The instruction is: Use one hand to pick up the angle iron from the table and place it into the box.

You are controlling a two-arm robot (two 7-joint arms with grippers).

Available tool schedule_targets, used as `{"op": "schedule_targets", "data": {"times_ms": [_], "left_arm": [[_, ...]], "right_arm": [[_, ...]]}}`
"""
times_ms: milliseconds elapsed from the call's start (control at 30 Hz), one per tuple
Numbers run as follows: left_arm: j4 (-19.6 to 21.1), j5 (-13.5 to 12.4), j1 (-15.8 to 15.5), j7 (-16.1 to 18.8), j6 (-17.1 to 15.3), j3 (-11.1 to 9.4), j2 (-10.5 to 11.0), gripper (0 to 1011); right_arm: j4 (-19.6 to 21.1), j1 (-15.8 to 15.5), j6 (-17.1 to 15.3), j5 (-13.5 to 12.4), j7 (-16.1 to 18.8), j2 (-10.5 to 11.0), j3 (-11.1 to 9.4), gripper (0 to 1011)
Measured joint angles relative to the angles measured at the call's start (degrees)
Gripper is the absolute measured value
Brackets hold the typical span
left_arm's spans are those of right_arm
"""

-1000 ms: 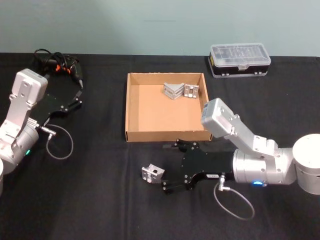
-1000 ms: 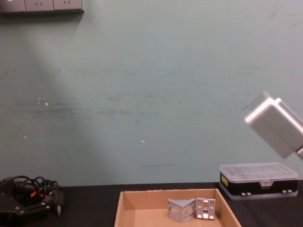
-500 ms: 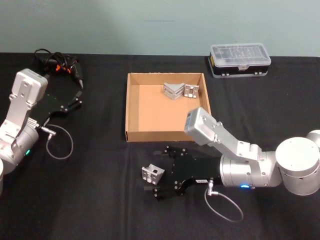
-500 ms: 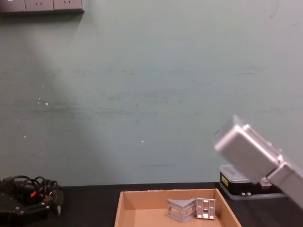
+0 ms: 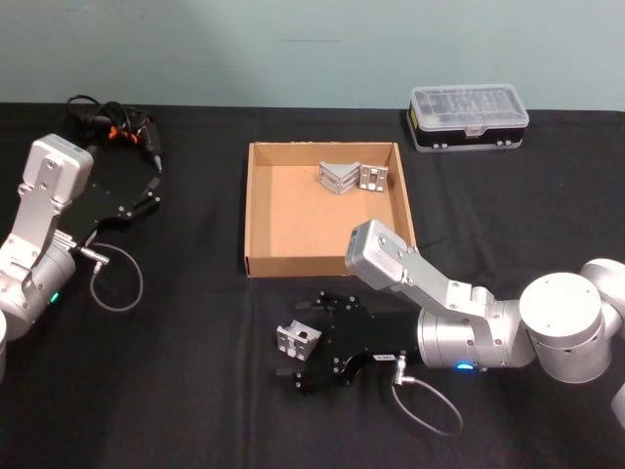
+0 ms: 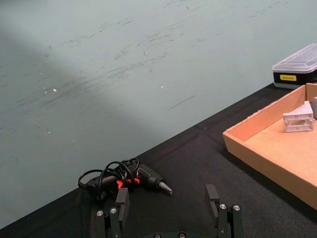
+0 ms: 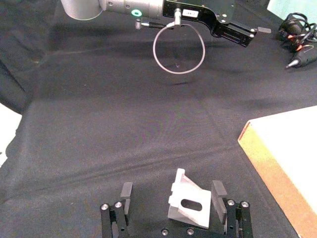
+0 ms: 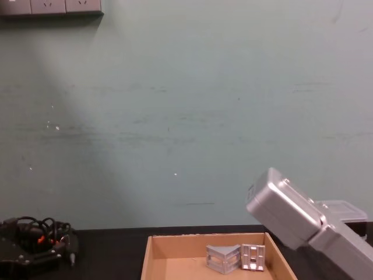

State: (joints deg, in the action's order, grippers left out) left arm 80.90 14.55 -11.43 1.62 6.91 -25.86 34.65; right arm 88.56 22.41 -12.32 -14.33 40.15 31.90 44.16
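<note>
Angle irons number three. One angle iron (image 5: 299, 339) lies on the black bench (image 5: 195, 391), just in front of the box's near wall, and the right gripper (image 5: 298, 345) has its jaws spread open on either side of it; in the right wrist view the piece (image 7: 188, 202) sits between the two fingers (image 7: 126, 191), with a gap visible at each side, so nothing is clamped. Two more angle irons (image 5: 351, 178) rest side by side inside the box (image 5: 256, 210), against its far wall toward the right corner; the chest view shows the same pair (image 8: 235, 258) standing in the tan tray.

One black plastic case with a clear lid (image 5: 468, 116) sits on the bench behind and to the right of the box, well apart from the loose piece. One hot glue gun with a coiled cord (image 5: 109, 128) lies at the far left of the bench.

The left gripper (image 5: 151, 186) is parked at the left side, near the glue gun, its jaws open with nothing between them, as the left wrist view (image 6: 168, 210) shows.
</note>
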Motion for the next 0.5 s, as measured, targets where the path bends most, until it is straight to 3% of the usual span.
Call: {"op": "schedule_targets", "data": {"times_ms": [200,500], "left_arm": [[0.0,0.0,0.0,0.0,0.0,0.0,0.0,1000],[0.0,0.0,0.0,0.0,0.0,0.0,0.0,1000]], "right_arm": [[-0.6,-0.07,0.04,0.2,0.0,-0.67,-0.31,954],[-1.14,0.07,-0.12,0.41,-0.05,-1.07,-0.85,690]]}}
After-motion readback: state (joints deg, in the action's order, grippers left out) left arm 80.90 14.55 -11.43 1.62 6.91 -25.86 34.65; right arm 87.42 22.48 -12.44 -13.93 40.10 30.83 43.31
